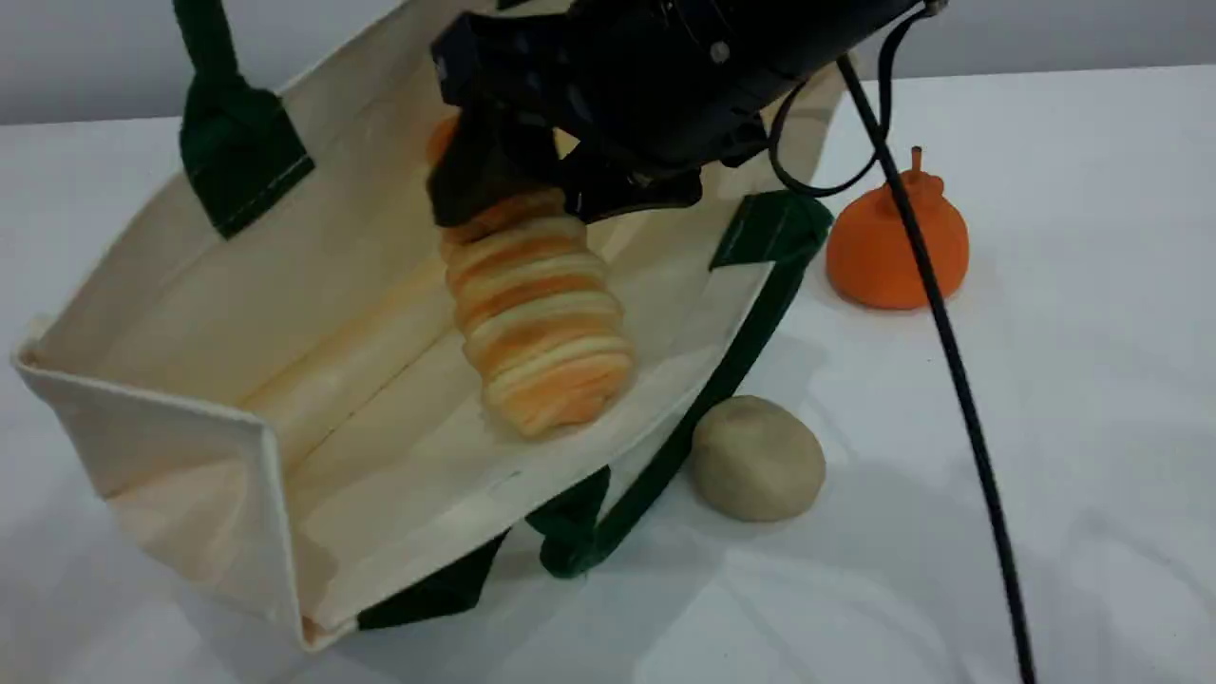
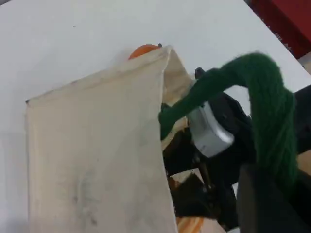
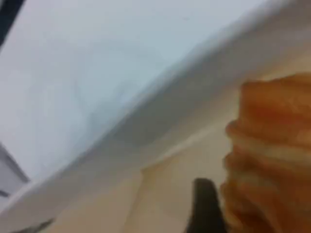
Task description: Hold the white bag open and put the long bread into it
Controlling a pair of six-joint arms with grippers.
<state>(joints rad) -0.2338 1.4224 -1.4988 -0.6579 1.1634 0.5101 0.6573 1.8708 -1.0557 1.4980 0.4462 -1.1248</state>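
Note:
The white bag (image 1: 190, 313) lies on its side with its mouth wide open toward the camera. One dark green handle (image 1: 204, 38) runs up out of the top edge. In the left wrist view that handle (image 2: 262, 92) is looped into my left gripper (image 2: 272, 194), which is shut on it. The left gripper is outside the scene view. My right gripper (image 1: 503, 204) is inside the bag's mouth, shut on the upper end of the long bread (image 1: 537, 323). The loaf hangs slanted, its lower end close to the bag's lower wall. One fingertip (image 3: 206, 204) shows beside the bread (image 3: 272, 160).
A round beige bun (image 1: 757, 458) lies beside the bag's lower handle (image 1: 665, 456). An orange pumpkin-shaped thing (image 1: 898, 242) stands further right. A black cable (image 1: 950, 351) from the right arm crosses the table's right side.

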